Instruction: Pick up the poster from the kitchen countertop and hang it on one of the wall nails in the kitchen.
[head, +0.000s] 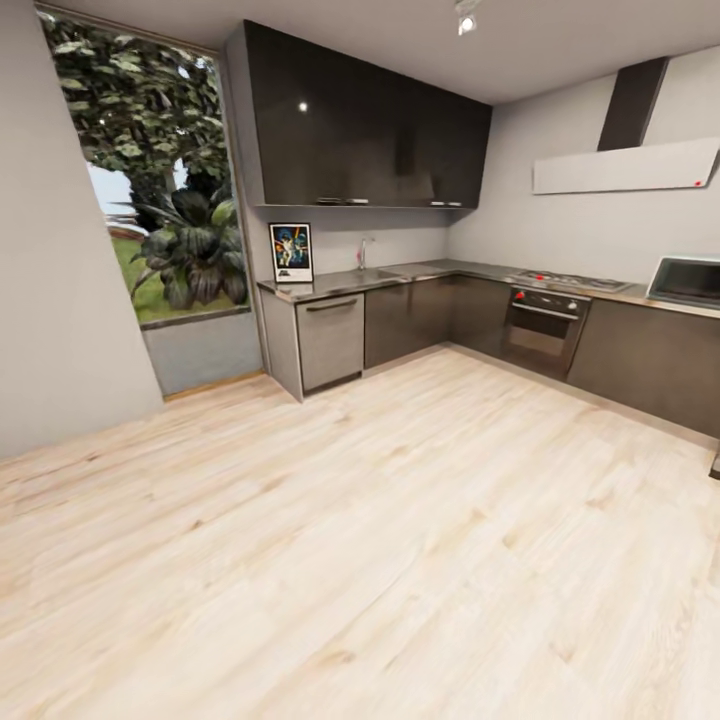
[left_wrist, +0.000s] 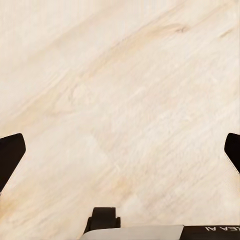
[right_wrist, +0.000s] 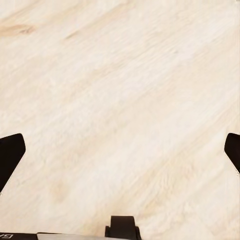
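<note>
Well, the poster (head: 291, 252) is seen standing upright at the left end of the kitchen countertop (head: 420, 272), against the wall, far across the wooden floor (head: 380, 540). The left gripper (left_wrist: 120, 150) and right gripper (right_wrist: 120, 150) are held wide apart, empty, over bare planks.
</note>
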